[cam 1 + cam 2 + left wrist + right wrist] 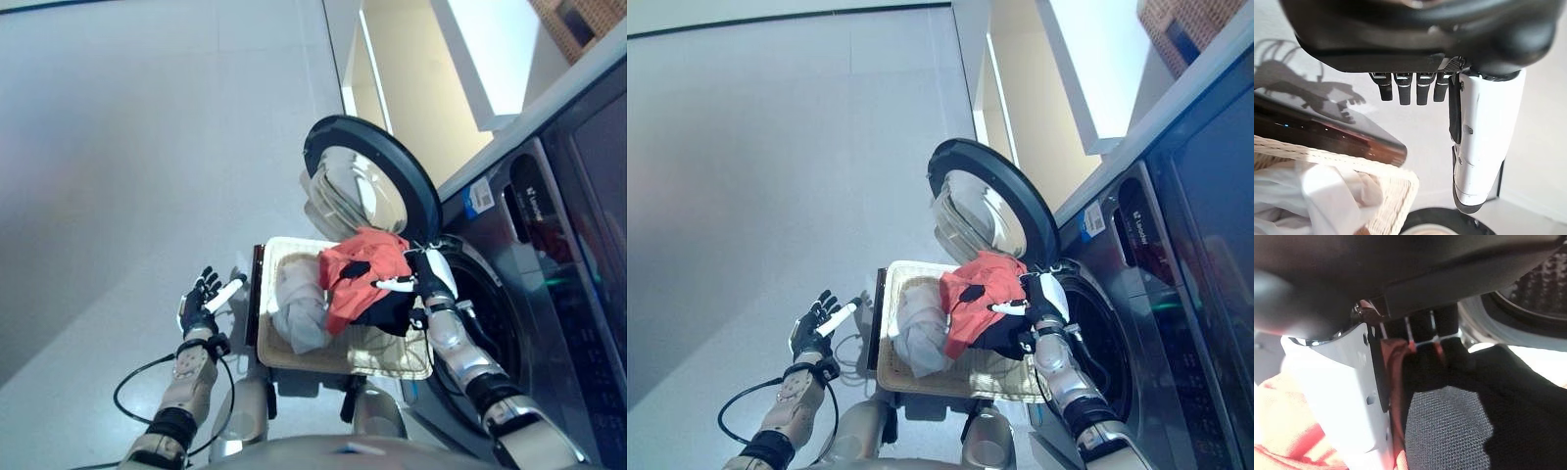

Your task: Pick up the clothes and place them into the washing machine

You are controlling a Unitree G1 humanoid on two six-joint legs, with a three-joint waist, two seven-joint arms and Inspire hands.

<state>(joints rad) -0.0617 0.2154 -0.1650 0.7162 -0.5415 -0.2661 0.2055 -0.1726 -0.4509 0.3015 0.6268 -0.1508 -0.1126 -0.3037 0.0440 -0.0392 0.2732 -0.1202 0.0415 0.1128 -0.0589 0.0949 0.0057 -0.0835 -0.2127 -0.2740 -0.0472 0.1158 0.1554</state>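
A cream wicker basket (397,360) stands in front of the washing machine (549,255), whose round door (367,186) hangs open. Inside the basket lies a grey-white garment (299,308). My right hand (423,284) is shut on a red and black garment (364,274), lifted above the basket's right side close to the drum opening (490,313). In the right wrist view the fingers (1420,330) curl into the black cloth (1459,421) with red cloth (1283,431) beside the thumb. My left hand (204,299) hovers open over the floor left of the basket, holding nothing.
A dark stand (257,294) edges the basket's left side. Pale floor (147,147) spreads to the left and beyond. A beige wall with a white ledge (480,59) rises behind the machine.
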